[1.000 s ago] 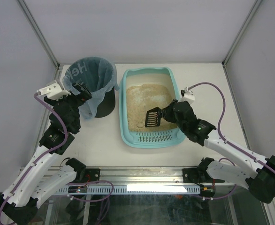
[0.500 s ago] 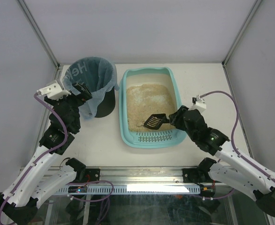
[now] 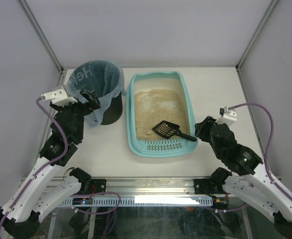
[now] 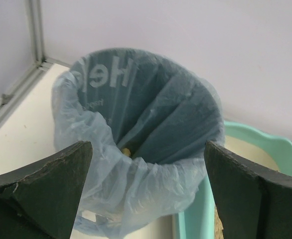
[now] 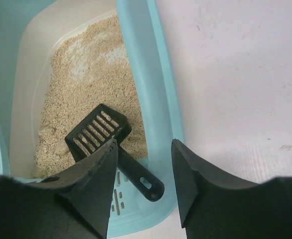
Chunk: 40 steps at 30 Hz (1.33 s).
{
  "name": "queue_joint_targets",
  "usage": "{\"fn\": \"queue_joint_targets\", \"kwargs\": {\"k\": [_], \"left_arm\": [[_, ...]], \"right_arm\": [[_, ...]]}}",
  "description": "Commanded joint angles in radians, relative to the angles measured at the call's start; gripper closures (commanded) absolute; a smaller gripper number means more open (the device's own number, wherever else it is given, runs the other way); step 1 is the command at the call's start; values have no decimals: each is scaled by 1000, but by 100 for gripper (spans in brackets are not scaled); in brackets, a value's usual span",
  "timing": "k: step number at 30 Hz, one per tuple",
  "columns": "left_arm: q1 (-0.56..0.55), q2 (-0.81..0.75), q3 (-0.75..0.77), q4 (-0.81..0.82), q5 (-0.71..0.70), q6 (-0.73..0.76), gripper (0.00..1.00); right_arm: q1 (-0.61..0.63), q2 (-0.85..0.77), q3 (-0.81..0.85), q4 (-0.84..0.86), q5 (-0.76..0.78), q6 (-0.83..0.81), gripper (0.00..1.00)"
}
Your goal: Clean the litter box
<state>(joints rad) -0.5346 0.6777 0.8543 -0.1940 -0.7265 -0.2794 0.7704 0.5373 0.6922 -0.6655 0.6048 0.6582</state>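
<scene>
Overhead, the table (image 3: 106,149): off-white and matte, filling the middle of the top view, with a metal rail along its 6 o'clock edge where both arms are bolted.
Room: plain pale grey walls close the table in on three sides; slim metal posts (image 3: 41,37) rise from the far corners at 11 and 1 o'clock.
Litter box (image 3: 131,134): large light teal plastic tray with rounded corners, lying at the table's centre with its long side running 12 to 6 o'clock.
Litter box, inside: beige sandy litter (image 3: 156,107) covers most of the floor, thinner and paler toward 12 o'clock; a slotted grate (image 3: 163,147) spans the 6 o'clock end; a few paler lumps sit in the litter near 7 o'clock.
Scoop (image 3: 165,129): black and slotted, its head resting on the litter just above the grate, its handle pointing to 4 o'clock and reaching the box rim.
Bin (image 3: 98,89): round and dark, lined with a bluish translucent bag, just beside the box at its 10 o'clock corner.
Left end effector (image 4: 146,159): fingers spread wide and empty, poised at the bin's 7 o'clock rim.
Right end effector (image 5: 144,142): fingers apart and gripping nothing, just beside the scoop's handle end, at the box's 4 o'clock corner.
</scene>
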Motion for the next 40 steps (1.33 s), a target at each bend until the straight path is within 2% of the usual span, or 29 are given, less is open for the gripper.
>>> {"fn": "queue_joint_targets", "kwargs": {"k": [1,7,11,12,20,40], "left_arm": [[9,-20,49,-96,165,-21,1],[9,-64,81,-255,317,-27,1],[9,-128,51,-307,397,-59,1],[9,-150,39,-314,412,-67,1],[9,-255,-73,-329,454,-134,1],[9,-221,-59,-357,395,-156,1]], "right_arm": [[3,-35,90,-37,75,-143,46],[2,-92,110,-20,0,-248,26],[1,-169,79,30,-48,-283,4],[2,-184,71,37,-51,-288,1],[1,-215,49,55,-96,-284,0],[2,-265,72,-13,-18,-247,0]]}}
